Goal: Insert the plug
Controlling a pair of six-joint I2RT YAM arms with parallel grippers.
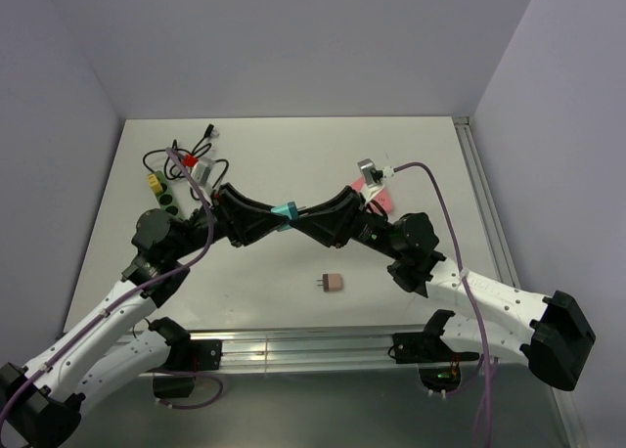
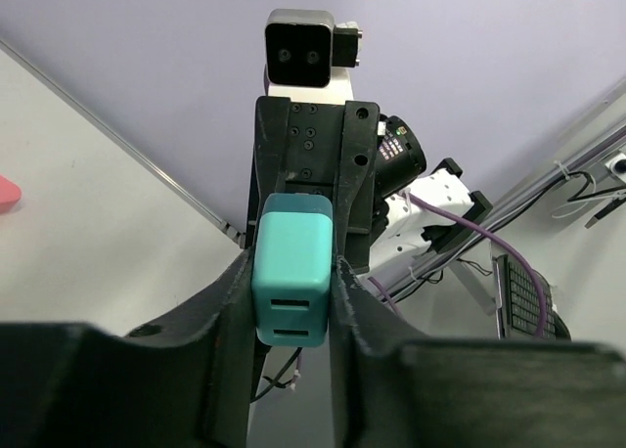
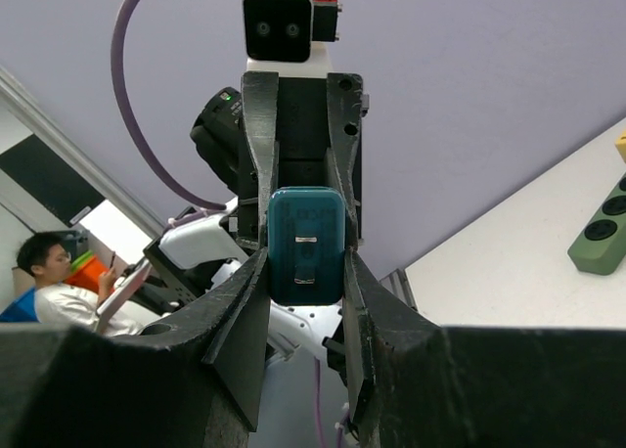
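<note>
A teal plug adapter hangs in the air over the middle of the table, between both grippers, which meet tip to tip. In the left wrist view its slotted face sits between my left gripper's fingers, which touch both its sides. In the right wrist view its two-pronged face sits between my right gripper's fingers, also touching both sides. A small tan plug with two prongs lies on the table below. A green power strip with a yellow end lies at the far left.
A black cable lies behind the power strip. A pink object lies at the back right beside the right arm. The power strip also shows in the right wrist view. A metal rail runs along the near edge.
</note>
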